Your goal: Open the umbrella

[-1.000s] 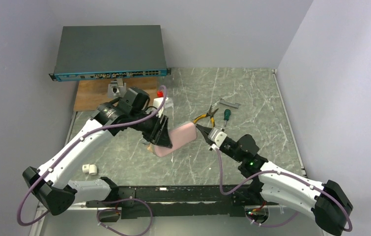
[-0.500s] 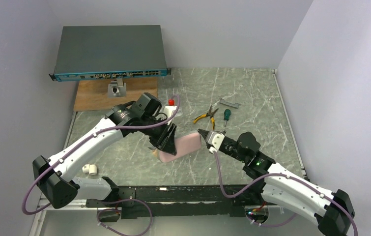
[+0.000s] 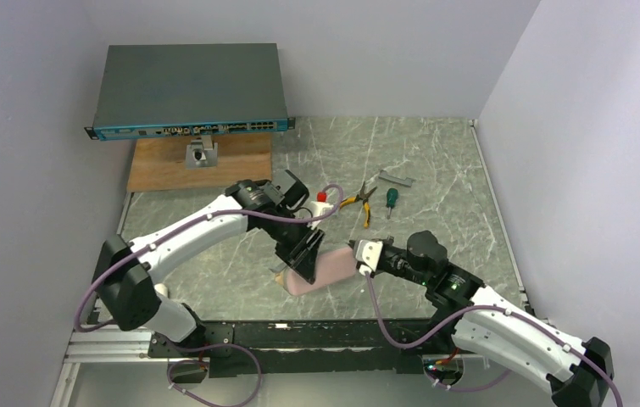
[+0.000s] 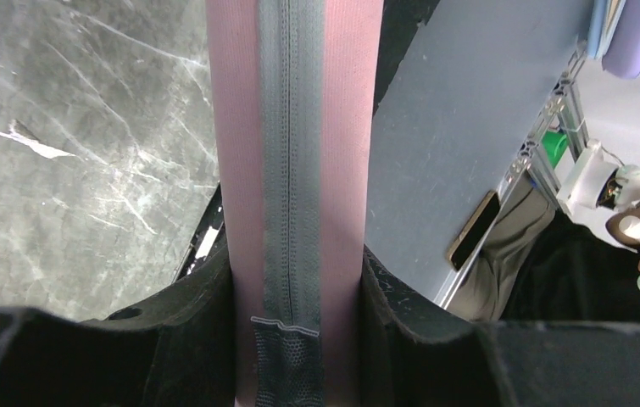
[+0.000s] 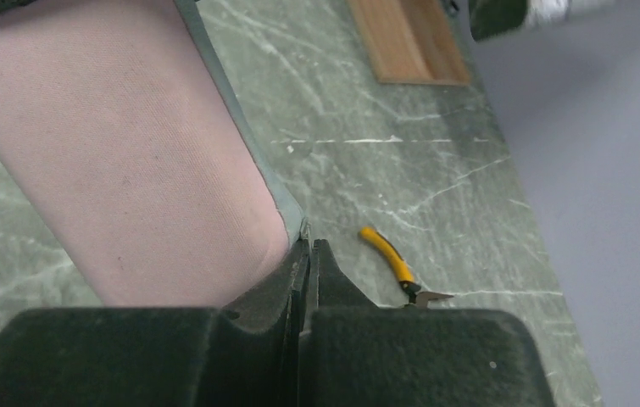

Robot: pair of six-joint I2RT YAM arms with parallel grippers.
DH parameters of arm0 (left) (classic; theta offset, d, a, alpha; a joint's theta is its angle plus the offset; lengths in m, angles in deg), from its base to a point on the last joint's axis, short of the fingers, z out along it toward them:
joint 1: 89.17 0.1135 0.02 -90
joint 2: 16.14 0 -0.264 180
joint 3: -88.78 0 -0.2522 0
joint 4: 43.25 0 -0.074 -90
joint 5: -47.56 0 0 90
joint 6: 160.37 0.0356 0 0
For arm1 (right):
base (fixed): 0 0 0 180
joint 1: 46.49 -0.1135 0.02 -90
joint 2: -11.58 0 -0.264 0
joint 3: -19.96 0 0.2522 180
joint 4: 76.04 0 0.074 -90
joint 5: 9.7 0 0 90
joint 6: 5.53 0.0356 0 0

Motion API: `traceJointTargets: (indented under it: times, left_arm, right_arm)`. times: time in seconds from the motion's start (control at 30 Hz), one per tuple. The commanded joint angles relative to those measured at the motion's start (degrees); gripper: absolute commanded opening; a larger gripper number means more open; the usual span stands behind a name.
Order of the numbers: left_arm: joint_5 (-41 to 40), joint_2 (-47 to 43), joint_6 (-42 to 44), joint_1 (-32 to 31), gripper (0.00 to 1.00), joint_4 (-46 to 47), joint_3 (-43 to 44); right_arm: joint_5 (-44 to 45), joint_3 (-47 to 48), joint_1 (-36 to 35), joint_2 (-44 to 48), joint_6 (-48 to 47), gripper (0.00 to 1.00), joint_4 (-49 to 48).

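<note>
We gripped the umbrella case across its middle with our left gripper; its long axis ran toward our right gripper, which looked clenched on the zipper end

Case is sitting between the left gripper's jaws, its zipper running straight out ahead of them. Right gripper is meeting the case's end, with the case lying left of its jaws. Pliers are lying ahead-right of them on the table.
</note>
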Motion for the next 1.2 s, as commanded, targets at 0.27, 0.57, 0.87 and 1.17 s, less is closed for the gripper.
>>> traceJointTargets:
  times: [0.27,0.57,0.87,1.17]
  left_arm:
    - [0.32,8.34,4.71,-3.04,0.0,-3.52,7.56]
    - [0.88,10.91,5.19,-2.98,0.0,-3.13,10.62]
    - [0.99,10.71,4.75,-3.05,0.0,-2.31,10.66]
    - [-0.07,9.41,4.86,-2.96,0.0,-2.3,9.61]
  right_arm:
    - [-5.37,7.87,-7.62,1.79,-2.27,0.0,-9.36]
    - [-6.44,7.03,-11.87,0.09,0.4,0.0,-14.57]
    - [-4.38,8.0,-17.75,-5.88,-0.63,0.0,-19.23]
    - [-1.96,8.4,-20.74,-9.04,-0.98,0.0,-20.82]
